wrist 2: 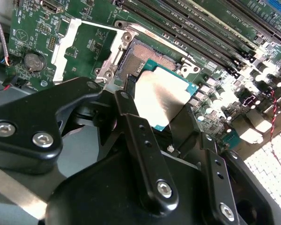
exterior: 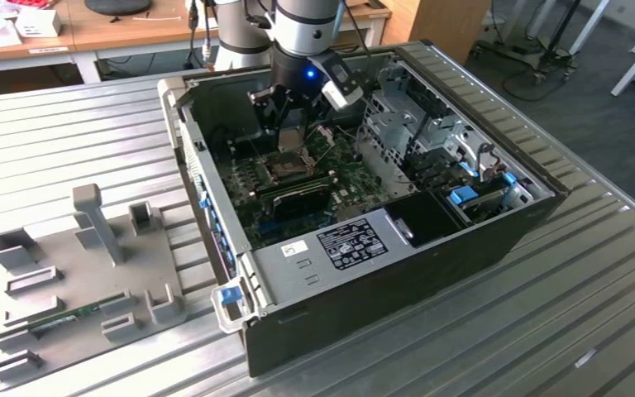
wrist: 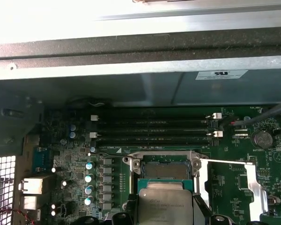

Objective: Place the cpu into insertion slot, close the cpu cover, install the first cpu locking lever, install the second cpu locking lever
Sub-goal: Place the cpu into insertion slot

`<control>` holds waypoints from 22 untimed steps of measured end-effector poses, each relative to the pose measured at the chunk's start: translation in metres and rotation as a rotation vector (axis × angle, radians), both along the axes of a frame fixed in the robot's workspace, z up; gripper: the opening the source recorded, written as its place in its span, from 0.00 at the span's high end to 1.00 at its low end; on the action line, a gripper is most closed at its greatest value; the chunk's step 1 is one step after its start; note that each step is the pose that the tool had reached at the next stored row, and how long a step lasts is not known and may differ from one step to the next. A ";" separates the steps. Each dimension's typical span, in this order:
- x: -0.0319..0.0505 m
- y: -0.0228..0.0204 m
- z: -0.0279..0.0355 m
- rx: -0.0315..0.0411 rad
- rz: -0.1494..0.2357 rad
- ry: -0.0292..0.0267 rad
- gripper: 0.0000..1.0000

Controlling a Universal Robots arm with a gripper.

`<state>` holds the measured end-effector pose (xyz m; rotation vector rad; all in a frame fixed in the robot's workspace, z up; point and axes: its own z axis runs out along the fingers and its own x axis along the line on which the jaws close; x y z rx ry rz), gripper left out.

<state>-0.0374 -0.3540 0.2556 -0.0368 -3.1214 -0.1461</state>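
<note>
1. The fingers (wrist 2: 136, 122) are clamping the cpu (wrist 2: 164, 96), hovering just over the insertion slot (wrist 2: 150, 54), toward its 12 o'clock in the exterior view.
2. It's looking off-centre, so it's risking going down crooked and jamming.

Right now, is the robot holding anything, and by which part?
Yes. The gripper holds the cpu by two opposite edges, jaws shut on it, over the insertion slot.
</note>
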 end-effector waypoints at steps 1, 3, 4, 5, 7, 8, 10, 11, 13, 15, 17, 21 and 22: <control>-0.0004 0.0003 -0.0003 0.0004 0.000 -0.0002 0.46; -0.0006 0.0005 -0.0004 0.0003 0.000 -0.0001 0.46; -0.0007 0.0005 -0.0003 0.0001 0.000 0.0000 0.46; -0.0009 0.0008 -0.0004 0.0000 0.000 0.0000 0.46; -0.0012 0.0011 -0.0004 0.0001 0.000 0.0000 0.46; -0.0013 0.0012 -0.0005 0.0000 0.000 0.0000 0.46; -0.0014 0.0013 -0.0005 0.0001 0.000 0.0000 0.46; -0.0028 0.0029 -0.0008 0.0001 0.000 0.0000 0.46; -0.0043 0.0046 -0.0012 0.0001 0.000 0.0000 0.46; -0.0044 0.0047 -0.0012 0.0000 0.000 0.0000 0.46; -0.0044 0.0048 -0.0015 0.0000 0.000 0.0000 0.46; -0.0044 0.0047 -0.0023 0.0000 0.000 0.0000 0.46; -0.0044 0.0047 -0.0025 0.0000 0.000 0.0000 0.46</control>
